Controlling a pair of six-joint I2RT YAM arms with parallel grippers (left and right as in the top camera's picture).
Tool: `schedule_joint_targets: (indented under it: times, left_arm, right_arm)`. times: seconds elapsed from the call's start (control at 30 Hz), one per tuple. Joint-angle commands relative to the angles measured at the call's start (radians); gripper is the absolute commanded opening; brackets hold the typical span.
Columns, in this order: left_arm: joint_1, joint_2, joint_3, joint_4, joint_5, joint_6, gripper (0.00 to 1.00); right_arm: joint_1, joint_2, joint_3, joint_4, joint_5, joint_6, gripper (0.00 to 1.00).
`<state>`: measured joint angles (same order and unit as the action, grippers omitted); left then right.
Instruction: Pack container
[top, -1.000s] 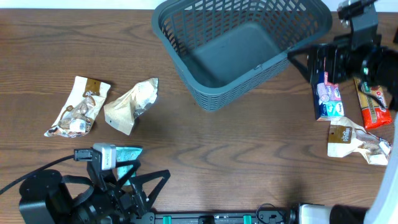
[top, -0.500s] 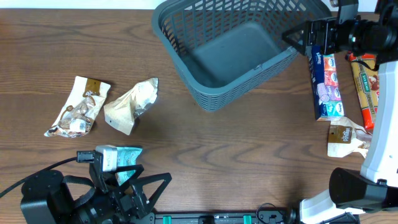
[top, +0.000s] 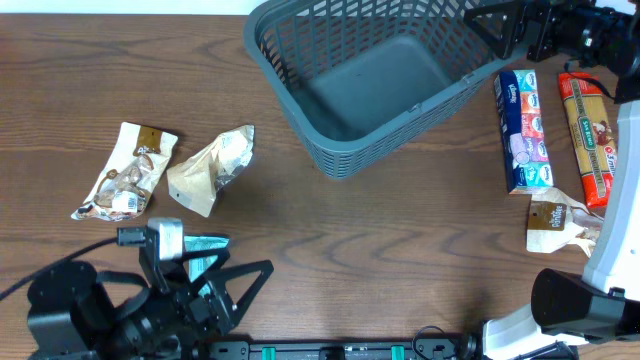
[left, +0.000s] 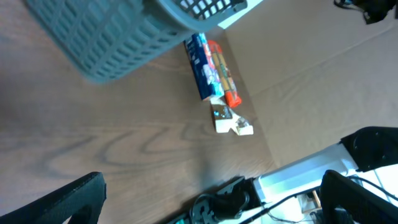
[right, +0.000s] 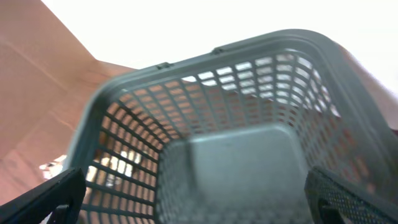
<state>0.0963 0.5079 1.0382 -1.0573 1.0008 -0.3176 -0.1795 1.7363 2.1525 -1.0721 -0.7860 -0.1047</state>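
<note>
Writing: blue packet (top: 523, 130) and red packet (top: 590, 135) carry print — too small to read.
Container (top: 345, 150): grey-blue, slotted sides, upright at the far edge of the bench (top: 400, 230), nothing inside.
Right pincer (top: 488, 28): spread wide, empty — by the container's right rim.
Left pincer (left: 208, 196): spread wide, empty, near-left.
Beige packets: 2 left of the container (top: 212, 168) (top: 125, 172), 1 at right (top: 570, 225).

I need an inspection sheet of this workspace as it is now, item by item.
Surface: brown wood table, no spills seen.
Job's things: grey basket, upright, empty.
Clutter: printed beige packet, crumpled beige packet on the left; blue packet, red packet, small beige packet on the right.
Grippers: left gripper open, empty; right gripper open, empty, over the basket's right rim.
Cables: black cable by left arm.
Surroundings: rig rail at near edge.
</note>
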Motion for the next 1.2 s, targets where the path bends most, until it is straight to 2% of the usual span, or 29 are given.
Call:
schedule_joint_targets:
  times: [0.0, 0.17, 0.3, 0.47, 0.67, 0.77, 0.83, 0.97, 1.17]
  left_arm:
    - [0.002, 0.045, -0.022, 0.043, 0.073, -0.003, 0.99]
    - [-0.02, 0.11, -0.023, 0.088, 0.084, -0.002, 0.99]
    - [-0.132, 0.158, -0.023, 0.149, 0.026, -0.024, 0.99]
    - [-0.391, 0.245, -0.023, 0.27, -0.193, -0.121, 0.99]
    - [-0.681, 0.385, -0.017, 0.323, -0.532, -0.188, 0.99]
    - [-0.726, 0.448, -0.006, 0.323, -0.602, -0.193, 0.99]
    - [-0.726, 0.481, -0.002, 0.328, -0.606, -0.186, 0.99]
    - [-0.73, 0.533, -0.001, 0.342, -0.61, -0.156, 0.98]
    - [-0.81, 0.593, 0.003, 0.381, -0.637, -0.152, 0.98]
  right_arm:
    - [-0.001, 0.025, 0.013, 0.005, -0.09, 0.041, 0.99]
    - [0.015, 0.031, 0.013, 0.004, -0.094, 0.048, 0.99]
    - [0.018, 0.031, 0.013, 0.003, -0.092, 0.056, 0.99]
    - [0.018, 0.031, 0.013, -0.005, -0.053, 0.075, 0.99]
    - [0.018, 0.031, 0.013, -0.132, 0.163, 0.032, 0.99]
    - [0.016, 0.031, 0.013, -0.21, 0.229, -0.043, 0.99]
    - [0.008, 0.031, 0.013, -0.212, 0.213, -0.033, 0.99]
    - [-0.015, 0.03, 0.013, -0.148, 0.095, -0.023, 0.99]
    - [-0.006, 0.031, 0.013, -0.074, 0.098, -0.023, 0.99]
